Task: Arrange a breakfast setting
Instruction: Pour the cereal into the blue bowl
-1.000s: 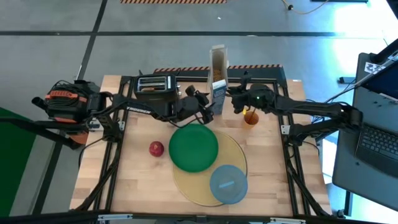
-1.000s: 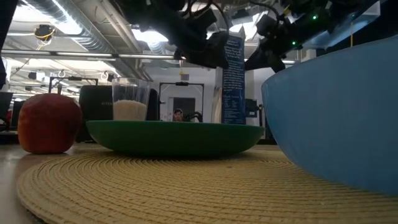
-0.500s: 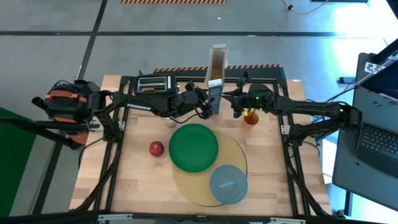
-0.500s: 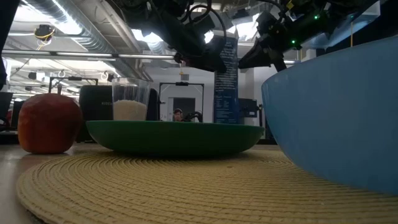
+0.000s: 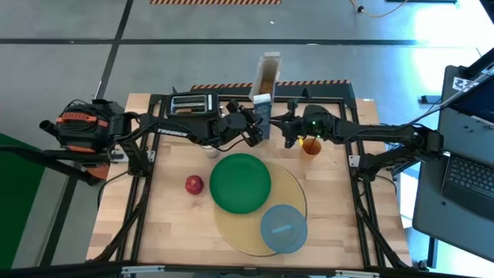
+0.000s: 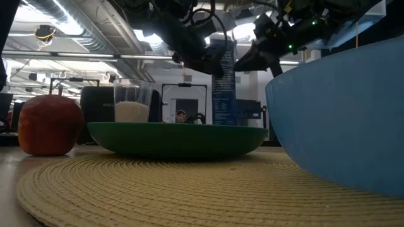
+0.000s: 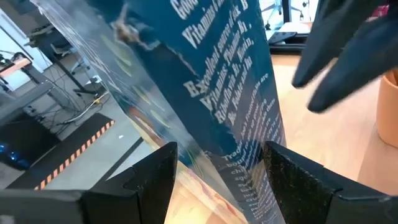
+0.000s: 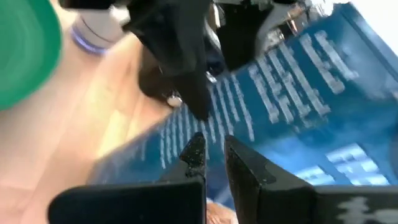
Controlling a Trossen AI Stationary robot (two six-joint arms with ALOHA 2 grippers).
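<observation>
The blue cereal box (image 5: 262,104) stands tall at the table's far middle, its top open, between my two grippers. My left gripper (image 5: 253,128) holds it from the left; the box fills the left wrist view (image 7: 230,124). My right gripper (image 5: 284,130) is shut, its tips at the box's right face (image 8: 298,99). The green plate (image 5: 240,182) and the blue-grey bowl (image 5: 283,228) lie on the yellow mat (image 5: 297,189). The red apple (image 5: 194,184) sits left of the plate. The orange cup (image 5: 312,146) stands under my right arm. The milk glass (image 6: 132,104) stands behind the plate. My left gripper pinches the box between its two fingers (image 7: 155,177), one on each side of the printed panel (image 7: 236,149). The fingers come level from the table's left. The box leans a little in the hold; the plate hides its bottom in the low view. I cannot tell whether my right gripper touches the box.
A toaster (image 5: 191,103) stands at the far left of the table, close behind my left arm. A laptop (image 5: 471,174) sits beyond the table's right edge. Bare wood shows at the near left (image 5: 162,224).
My left gripper has carried the cereal box a little toward the table's left edge, and the box has turned somewhat, showing narrower in the low view. My right gripper has followed it leftward, staying close to its right side.
</observation>
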